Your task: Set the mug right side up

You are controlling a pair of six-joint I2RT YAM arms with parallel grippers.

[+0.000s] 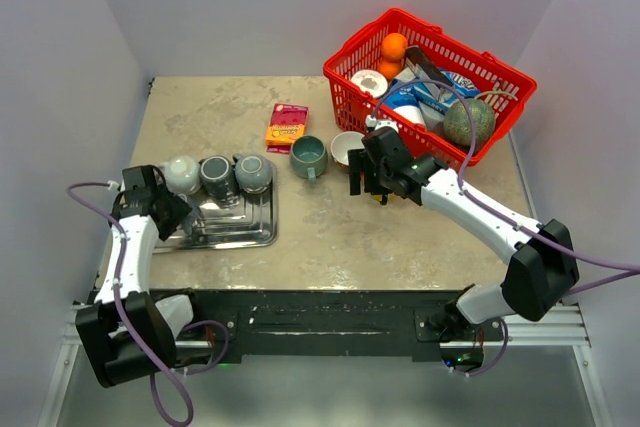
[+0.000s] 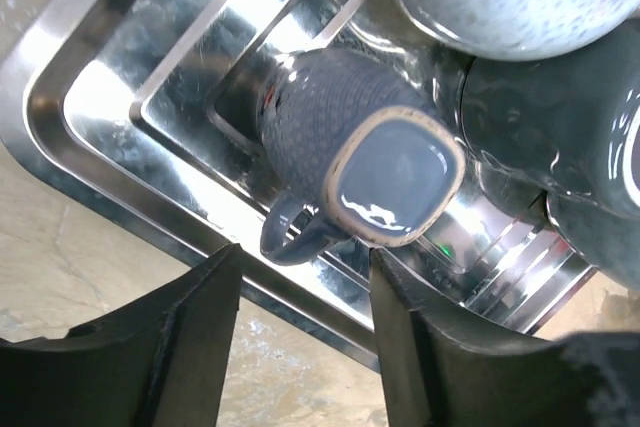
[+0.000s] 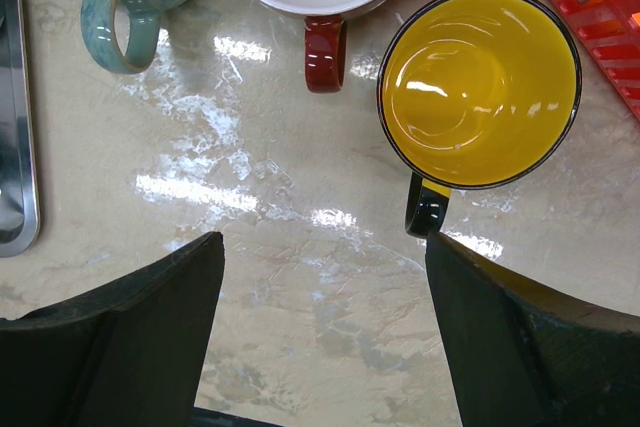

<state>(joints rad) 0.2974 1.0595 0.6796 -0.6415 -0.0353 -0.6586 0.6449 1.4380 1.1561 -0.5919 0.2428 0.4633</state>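
Note:
A blue textured mug [image 2: 395,177] stands upside down on the steel tray [image 2: 120,77], base up, handle [image 2: 290,237] toward my fingers. My left gripper [image 2: 300,257] is open and empty, its tips just short of that mug; in the top view the left gripper [image 1: 170,212] hides it at the tray's [image 1: 240,217] left end. A pale speckled mug [image 1: 180,172], a dark mug [image 1: 217,175] and a grey-blue mug [image 1: 253,172] also stand upside down there. My right gripper [image 3: 325,247] is open and empty over the table, beside an upright yellow-lined black mug [image 3: 480,87].
An upright teal mug [image 1: 308,155] and a white mug with a red handle [image 1: 347,147] stand mid-table. A pink and yellow packet [image 1: 287,125] lies behind them. A red basket [image 1: 350,52] full of items fills the back right.

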